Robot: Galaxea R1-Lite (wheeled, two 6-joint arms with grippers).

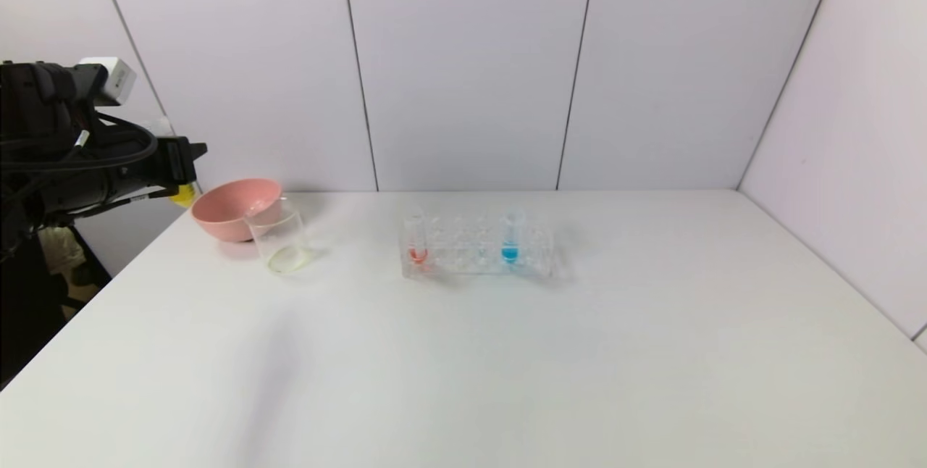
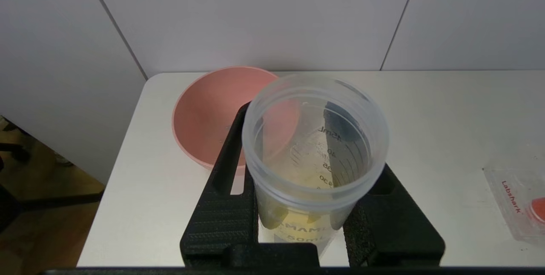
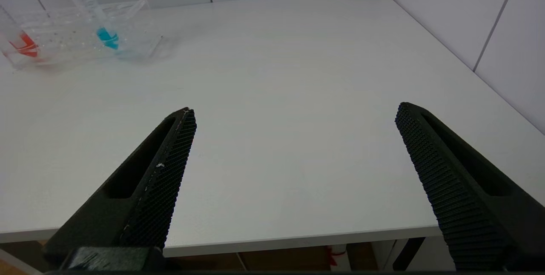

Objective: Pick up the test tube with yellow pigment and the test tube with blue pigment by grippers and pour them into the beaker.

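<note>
left claw (image 2: 300,224): clenched on yellow tube (image 2: 315,151), upper left of head frame, off the table edge; mouth faces the wrist camera, yellow liquid still inside, so not poured out yet.
right claw (image 3: 294,147): fingers spread wide, nothing held, low over bare table (image 3: 298,75).
blue tube (image 1: 511,236): upright in rack (image 1: 478,254), centre frame.
beaker (image 1: 281,240): just in front of pink bowl (image 1: 232,207), yellowish tint at bottom.
obstacles: red tube (image 1: 418,240) at rack's left end; path to blue looked open.

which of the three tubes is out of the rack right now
The clear tube with yellow liquid, shut in the left end effector beside the pink bowl. The blue-tipped tube and red-tipped tube stand in the clear rack.
</note>
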